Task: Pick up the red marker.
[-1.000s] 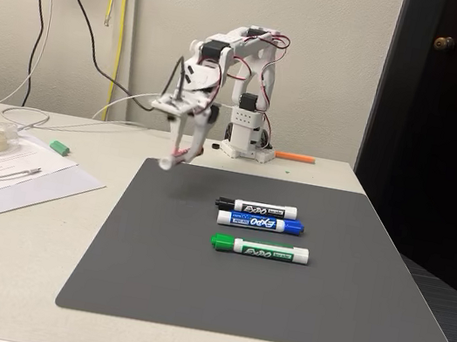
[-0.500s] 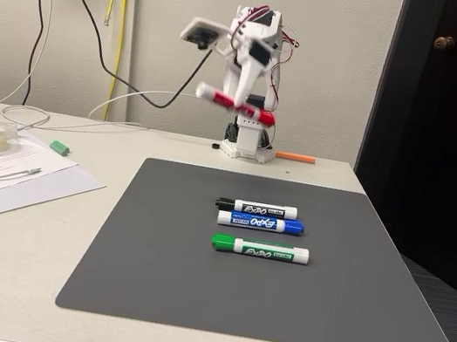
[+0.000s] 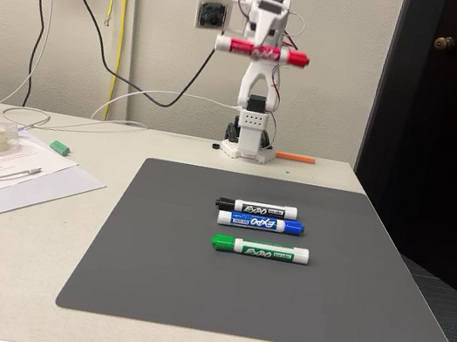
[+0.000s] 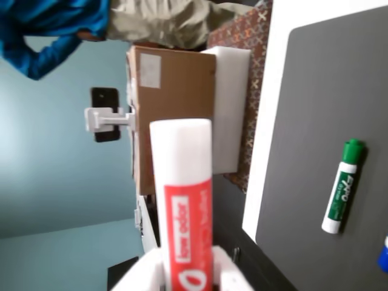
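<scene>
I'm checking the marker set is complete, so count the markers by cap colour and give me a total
Red: 1, the red marker held in the fingers above the arm's base
Black: 1, black marker on the grey mat
Blue: 1, blue marker on the mat
Green: 1, green marker on the mat
Total: 4

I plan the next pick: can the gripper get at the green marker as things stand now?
Probably not yet. The gripper is raised high above the base and shut on the red marker. The green marker lies uncovered on the grey mat, so the way looks free once the gripper is emptied.
</scene>
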Controlling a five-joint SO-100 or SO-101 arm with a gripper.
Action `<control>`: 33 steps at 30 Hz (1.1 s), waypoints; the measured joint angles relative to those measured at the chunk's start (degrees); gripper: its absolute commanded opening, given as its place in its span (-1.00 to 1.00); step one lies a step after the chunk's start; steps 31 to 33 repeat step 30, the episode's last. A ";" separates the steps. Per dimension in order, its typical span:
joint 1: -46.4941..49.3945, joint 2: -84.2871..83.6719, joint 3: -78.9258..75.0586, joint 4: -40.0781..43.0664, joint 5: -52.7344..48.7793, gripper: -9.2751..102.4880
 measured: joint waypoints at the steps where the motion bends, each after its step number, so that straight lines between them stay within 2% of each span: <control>1: 0.09 1.14 0.70 -0.18 0.00 -0.78; 15: -3.08 27.51 35.07 -13.01 -2.20 -0.78; 33: -6.15 28.30 36.21 -13.89 -2.72 -0.78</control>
